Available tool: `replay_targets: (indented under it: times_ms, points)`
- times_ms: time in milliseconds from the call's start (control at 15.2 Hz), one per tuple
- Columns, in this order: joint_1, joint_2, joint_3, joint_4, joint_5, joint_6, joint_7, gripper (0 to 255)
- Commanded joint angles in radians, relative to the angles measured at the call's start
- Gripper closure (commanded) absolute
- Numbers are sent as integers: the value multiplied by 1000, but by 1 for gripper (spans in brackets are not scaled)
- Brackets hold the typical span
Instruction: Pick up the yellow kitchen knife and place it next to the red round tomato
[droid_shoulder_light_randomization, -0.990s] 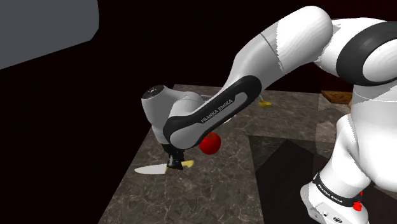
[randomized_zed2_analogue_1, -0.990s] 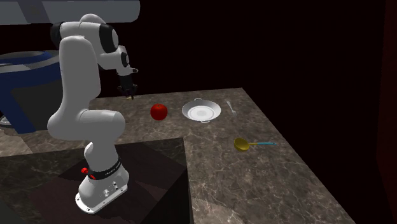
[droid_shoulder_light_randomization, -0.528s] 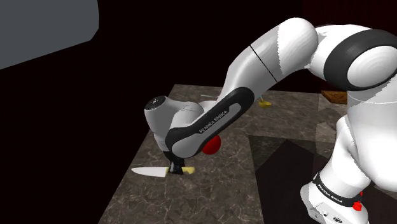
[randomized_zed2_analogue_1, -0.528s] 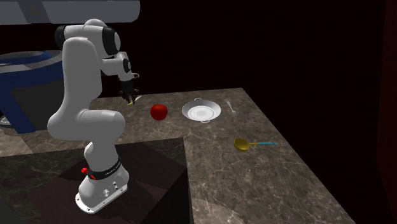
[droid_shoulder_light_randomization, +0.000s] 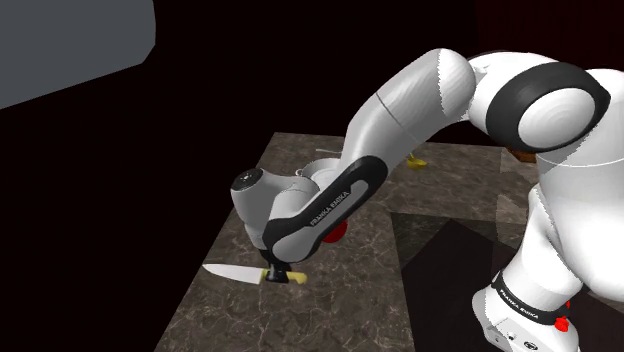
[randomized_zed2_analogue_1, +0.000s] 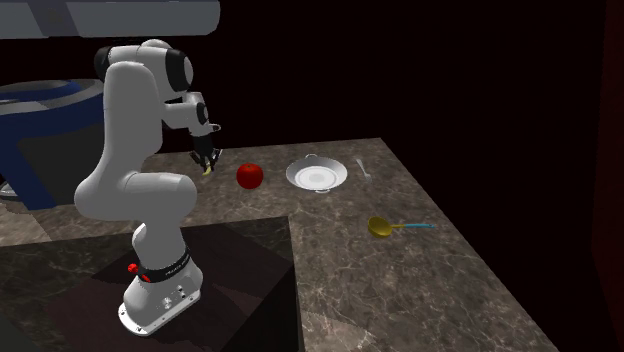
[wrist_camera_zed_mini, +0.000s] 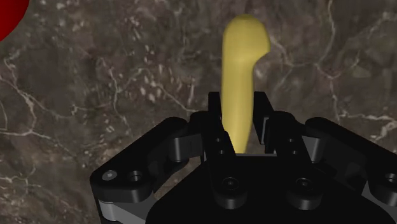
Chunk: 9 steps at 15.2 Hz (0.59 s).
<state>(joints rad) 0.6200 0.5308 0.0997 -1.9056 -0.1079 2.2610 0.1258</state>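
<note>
Knife lies nearly level, low at the dark marble counter. Its long axis runs across the shoulder view, with the pale blade pointing to that view's left and the yellow handle end to its right. The black gripper has its fingers clamped on the handle. The red tomato sits nearby on the counter.
</note>
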Motion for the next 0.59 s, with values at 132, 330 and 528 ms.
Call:
replay_targets:
  times_ms: [132,330,528]
  points:
    - [3,28,-2,0,-4,28,5,255]
    - [3,28,-2,0,-4,28,5,255]
    - [3,28,-2,0,-4,28,5,255]
